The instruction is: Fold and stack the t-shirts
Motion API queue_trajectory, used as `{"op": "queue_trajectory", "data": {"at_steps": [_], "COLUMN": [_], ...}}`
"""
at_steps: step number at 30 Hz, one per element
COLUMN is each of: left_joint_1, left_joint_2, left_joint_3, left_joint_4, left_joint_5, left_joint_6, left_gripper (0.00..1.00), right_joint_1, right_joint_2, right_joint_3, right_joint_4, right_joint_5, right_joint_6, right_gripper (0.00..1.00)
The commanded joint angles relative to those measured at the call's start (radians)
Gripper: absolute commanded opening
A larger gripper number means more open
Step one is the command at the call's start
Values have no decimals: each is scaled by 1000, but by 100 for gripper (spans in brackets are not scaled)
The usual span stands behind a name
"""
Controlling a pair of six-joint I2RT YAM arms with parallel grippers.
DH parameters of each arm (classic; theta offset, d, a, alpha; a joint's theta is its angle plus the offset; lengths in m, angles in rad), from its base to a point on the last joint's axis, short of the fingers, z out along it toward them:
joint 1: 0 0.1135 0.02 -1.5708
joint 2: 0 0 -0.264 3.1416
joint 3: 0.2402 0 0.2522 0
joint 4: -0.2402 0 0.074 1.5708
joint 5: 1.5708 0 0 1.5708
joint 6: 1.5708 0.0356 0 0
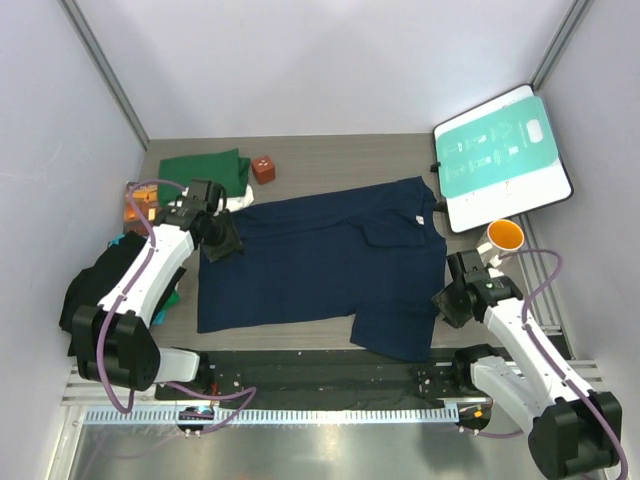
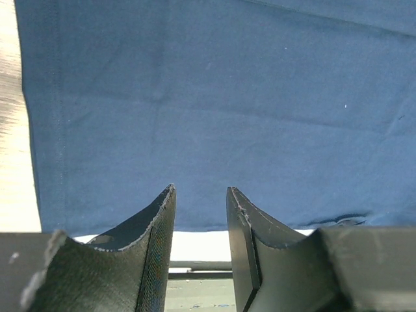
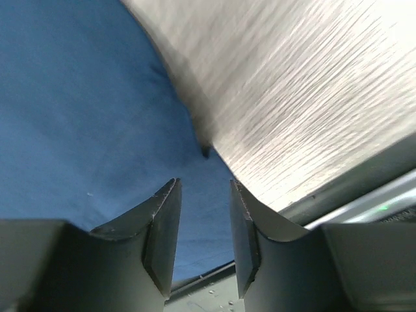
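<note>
Left tool (image 1: 222, 244) hangs over navy t-shirt (image 1: 320, 265), spread flat.

No text could be read anywhere. The teal-and-white board (image 1: 503, 158) bore pale printed marks (possibly pictograms or lettering), but they were too small to make out.

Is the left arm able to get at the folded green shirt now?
Probably yes. The green shirt lies uncovered just beyond the left hand, which is open and empty over the navy shirt; nothing stands between them.
</note>
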Motion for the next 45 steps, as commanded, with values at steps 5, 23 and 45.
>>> {"op": "queue_trajectory", "data": {"at_steps": [5,23,45], "left_joint_1": [-5,-6,-6], "left_joint_2": [13,27,26], "left_joint_3": [20,26,-15], "left_joint_4": [57,52,52], "left_joint_5": [47,44,25], "left_joint_6": [25,30,33], "left_gripper": [38,37,36], "right_joint_1": [5,5,4], "right_joint_2": [92,251,291], "right_joint_3": [141,51,115], "right_joint_4": [-63,115,265], "right_joint_5": [195,86,-47], "right_joint_6": [-24,-70,-61], "right_gripper": [48,48,1]}}
